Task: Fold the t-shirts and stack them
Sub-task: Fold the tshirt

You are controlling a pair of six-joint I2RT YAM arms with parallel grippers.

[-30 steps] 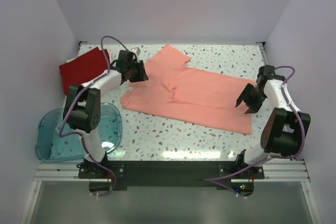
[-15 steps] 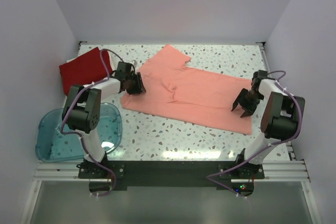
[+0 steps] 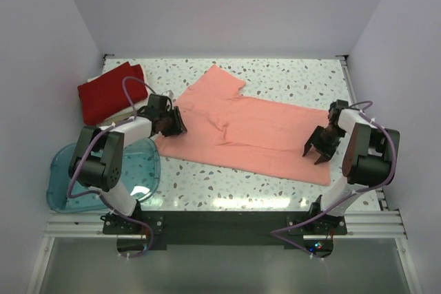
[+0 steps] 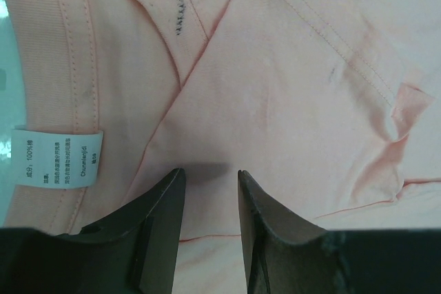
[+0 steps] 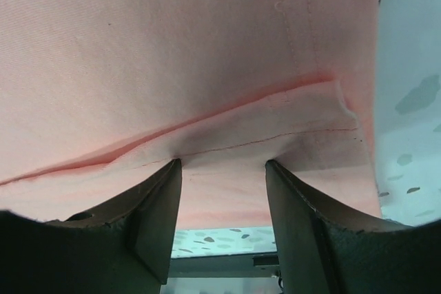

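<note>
A salmon-pink t-shirt (image 3: pixel 248 129) lies spread flat across the middle of the table, collar end to the left. My left gripper (image 3: pixel 172 123) presses down on its collar end. In the left wrist view its jaws (image 4: pixel 210 173) stand apart with both tips on the pink cloth (image 4: pixel 289 87), beside a white label (image 4: pixel 57 158). My right gripper (image 3: pixel 313 155) stands on the hem end. Its jaws (image 5: pixel 222 163) are also apart, tips on the stitched hem (image 5: pixel 262 139), nothing pinched between them. A deep red t-shirt (image 3: pixel 110 91) lies folded at the back left.
A translucent blue tub (image 3: pixel 76 184) sits at the near left beside the left arm's base. White walls close in the speckled table (image 3: pixel 289 74) on three sides. The black base rail (image 3: pixel 220 222) runs along the near edge.
Both grippers came down and slid toward the near edge, and the pink t-shirt slid with them. The red t-shirt and the tub stayed put.
</note>
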